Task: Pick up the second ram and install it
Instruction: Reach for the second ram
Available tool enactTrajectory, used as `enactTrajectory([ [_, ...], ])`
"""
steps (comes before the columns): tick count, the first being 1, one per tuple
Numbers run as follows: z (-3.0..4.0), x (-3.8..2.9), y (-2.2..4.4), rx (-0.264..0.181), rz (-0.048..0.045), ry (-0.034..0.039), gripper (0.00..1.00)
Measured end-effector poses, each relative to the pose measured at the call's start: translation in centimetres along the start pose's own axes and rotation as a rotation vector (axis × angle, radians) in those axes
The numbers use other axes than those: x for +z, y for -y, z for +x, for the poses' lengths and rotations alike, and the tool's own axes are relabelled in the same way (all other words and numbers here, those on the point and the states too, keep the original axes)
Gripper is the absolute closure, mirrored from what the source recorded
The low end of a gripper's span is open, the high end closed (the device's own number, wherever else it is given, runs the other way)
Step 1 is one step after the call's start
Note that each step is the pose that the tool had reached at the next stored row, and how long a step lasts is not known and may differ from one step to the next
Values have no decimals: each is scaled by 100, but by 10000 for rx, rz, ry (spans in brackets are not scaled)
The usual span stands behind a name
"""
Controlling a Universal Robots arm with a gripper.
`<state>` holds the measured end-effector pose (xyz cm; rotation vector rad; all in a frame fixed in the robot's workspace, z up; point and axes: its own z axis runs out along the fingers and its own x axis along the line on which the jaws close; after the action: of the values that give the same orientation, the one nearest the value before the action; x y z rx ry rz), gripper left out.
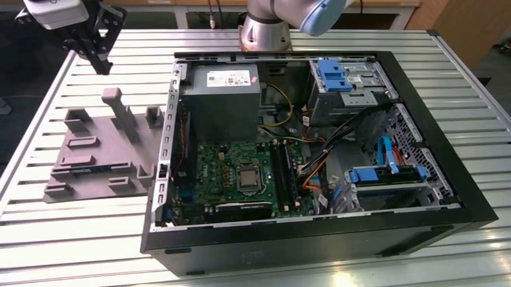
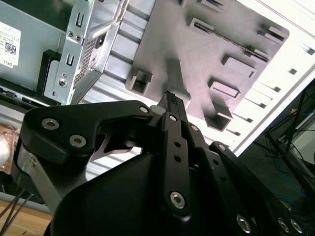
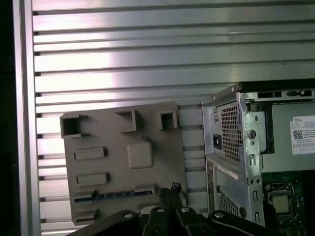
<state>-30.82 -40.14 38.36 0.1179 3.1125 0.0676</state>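
The second ram (image 1: 90, 169) is a thin blue-green strip standing on edge in a slot of the grey moulded tray (image 1: 96, 188), on the side away from the arm's base. In the first wrist view the ram (image 3: 113, 195) lies along the tray (image 3: 147, 123) close to the fingertips. My gripper (image 1: 102, 67) hangs well above the tray, at the exterior view's upper left. It is shut with nothing between its fingers. Both wrist views show the gripper (image 3: 170, 191) (image 2: 170, 98) with its fingertips pressed together over the tray (image 2: 221, 64).
An open computer case (image 1: 319, 227) lies on the slatted table to the exterior view's right of the tray. Inside are a green motherboard (image 1: 231, 161), long black memory slots (image 1: 284, 173), a grey power supply (image 1: 219, 101) and blue drive brackets (image 1: 331, 75). The arm's base (image 1: 264, 27) stands behind the case.
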Motion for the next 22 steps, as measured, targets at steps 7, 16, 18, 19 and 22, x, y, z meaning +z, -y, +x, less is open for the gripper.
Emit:
enactTrajectory([
  [7, 52, 27, 27, 0, 0, 0, 89],
  [16, 118, 56, 63, 0, 0, 0, 89],
  [18, 133, 61, 69, 0, -1, 1, 89],
  [19, 140, 63, 71, 0, 0, 1, 89],
  [22, 160, 68, 78, 0, 0, 0, 89],
])
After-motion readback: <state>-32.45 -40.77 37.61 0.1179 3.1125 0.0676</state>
